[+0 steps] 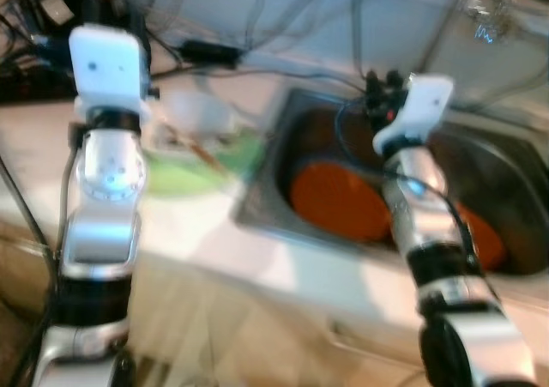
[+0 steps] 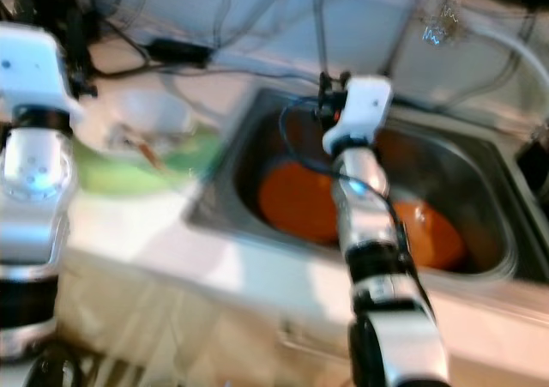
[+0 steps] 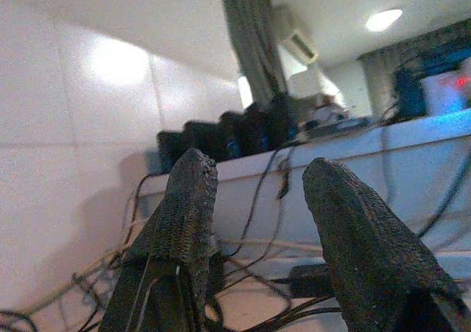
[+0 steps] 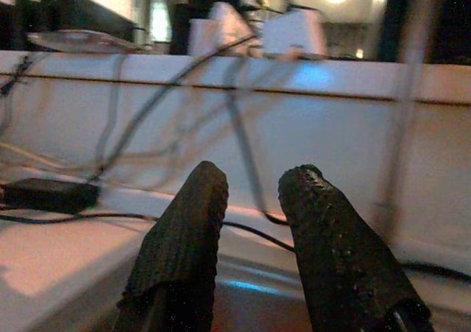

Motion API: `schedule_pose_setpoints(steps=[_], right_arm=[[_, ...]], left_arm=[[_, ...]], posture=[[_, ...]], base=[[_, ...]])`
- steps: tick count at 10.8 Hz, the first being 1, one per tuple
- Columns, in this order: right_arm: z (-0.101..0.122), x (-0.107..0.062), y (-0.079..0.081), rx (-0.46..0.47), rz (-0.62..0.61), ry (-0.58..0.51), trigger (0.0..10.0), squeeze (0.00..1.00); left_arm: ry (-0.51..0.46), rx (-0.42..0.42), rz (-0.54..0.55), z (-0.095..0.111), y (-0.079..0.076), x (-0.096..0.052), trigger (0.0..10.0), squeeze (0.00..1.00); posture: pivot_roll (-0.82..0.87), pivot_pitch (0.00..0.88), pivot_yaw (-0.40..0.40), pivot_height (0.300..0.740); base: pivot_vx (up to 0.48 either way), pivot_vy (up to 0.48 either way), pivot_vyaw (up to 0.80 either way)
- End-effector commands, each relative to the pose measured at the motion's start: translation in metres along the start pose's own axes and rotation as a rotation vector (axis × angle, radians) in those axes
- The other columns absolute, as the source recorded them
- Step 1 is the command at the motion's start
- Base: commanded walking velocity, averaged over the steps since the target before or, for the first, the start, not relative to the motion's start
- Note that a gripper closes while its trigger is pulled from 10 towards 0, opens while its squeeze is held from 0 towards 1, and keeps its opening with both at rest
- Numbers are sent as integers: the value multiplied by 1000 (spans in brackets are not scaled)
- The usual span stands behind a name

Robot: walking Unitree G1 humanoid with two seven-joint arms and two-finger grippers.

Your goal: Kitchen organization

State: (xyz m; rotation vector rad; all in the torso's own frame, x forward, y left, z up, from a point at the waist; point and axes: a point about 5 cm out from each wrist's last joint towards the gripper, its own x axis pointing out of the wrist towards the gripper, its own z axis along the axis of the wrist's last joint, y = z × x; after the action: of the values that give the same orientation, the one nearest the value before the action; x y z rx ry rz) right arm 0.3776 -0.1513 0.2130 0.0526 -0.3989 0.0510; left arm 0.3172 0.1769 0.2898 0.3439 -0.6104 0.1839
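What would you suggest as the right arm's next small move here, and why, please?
Probably lower the right gripper into the sink toward the nearer orange plate. Its fingers are open and empty, the arm is raised above the basin, and two orange plates lie inside, the other orange plate partly behind the arm. The head views are blurred, so steadying first seems wise.

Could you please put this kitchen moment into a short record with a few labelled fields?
Setting: white counter with a steel sink set in it, tiled wall behind
In the sink: two orange plates, lying flat
On the counter: something green beside a white object, too blurred to identify; cables along the back
Left claw: open, empty, raised over the counter, facing the wall
Right claw: open, empty, above the sink
Image quality: head views motion-blurred
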Motion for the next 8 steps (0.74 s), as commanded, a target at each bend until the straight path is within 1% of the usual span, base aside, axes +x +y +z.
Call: schedule_pose_setpoints(steps=[1,4,5,6,7,8], right_arm=[[6,3,-2,4,-3,-18,10000,0],[6,3,-1,-15,9,-16,10000,0],[6,2,0,-20,12,-16,10000,0],[5,1,0,-21,12,-14,10000,0],[4,1,-1,-19,11,-11,10000,0],[2,0,-1,-17,8,-1,10000,0]], left_arm=[[-30,-4,-3,6,2,3,10000,0],[-42,9,-43,10,0,4,10000,0],[-58,38,-88,12,-1,-1,10000,0],[-67,57,-124,12,-1,-9,10000,0],[-55,83,-159,7,0,-19,10000,0],[-20,99,-180,0,1,-28,10000,0]], posture=[[282,36,-82,740],[280,37,-82,740],[279,38,-79,740],[280,40,-78,740],[283,44,-79,740],[287,46,-80,740]], base=[[0,0,0],[0,0,0],[0,0,0],[0,0,431],[0,0,438],[0,0,0]])
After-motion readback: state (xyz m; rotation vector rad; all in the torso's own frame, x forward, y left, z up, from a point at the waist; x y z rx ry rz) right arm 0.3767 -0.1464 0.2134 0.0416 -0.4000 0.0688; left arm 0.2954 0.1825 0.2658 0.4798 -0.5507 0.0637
